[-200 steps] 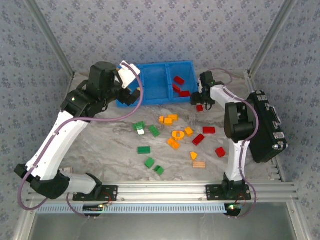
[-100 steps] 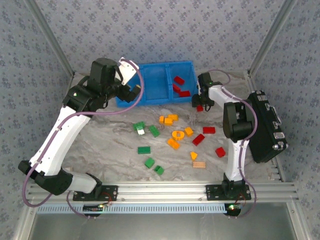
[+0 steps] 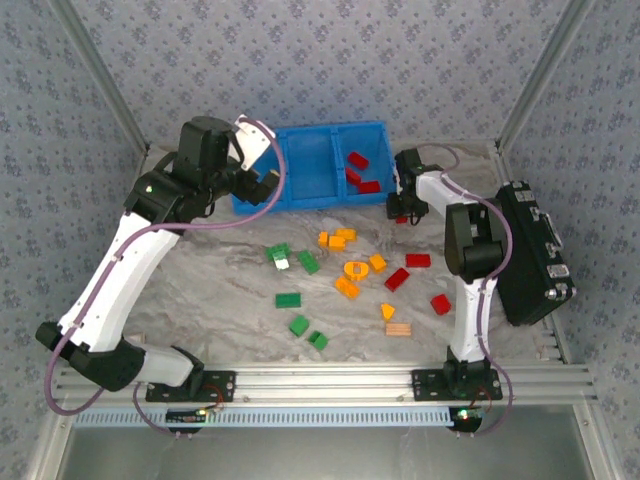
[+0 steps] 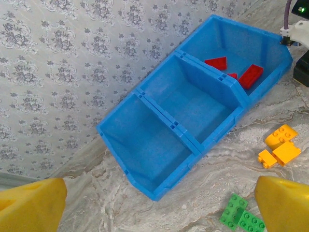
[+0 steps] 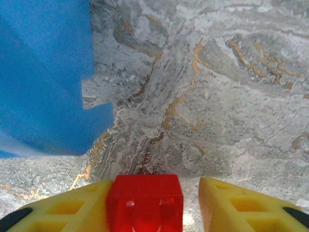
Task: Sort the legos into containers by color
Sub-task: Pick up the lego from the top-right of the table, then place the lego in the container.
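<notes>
Red lego: likely light, rigid, slick plastic; on worktop by bin's right near corner.
Hold: flat sides.
Right tool: part-open, straddling it, not clamped.
Left tool: wide, empty.

The blue bin lies at the far side of the table, its three compartments side by side in a row. The right-hand compartment holds three red bricks. A single red brick rests flat on the table, just off the bin's right end. Nearer, the others lie scattered apart: green bricks toward the left, orange bricks and the orange ring in the middle, and three loose red bricks toward the right.
</notes>
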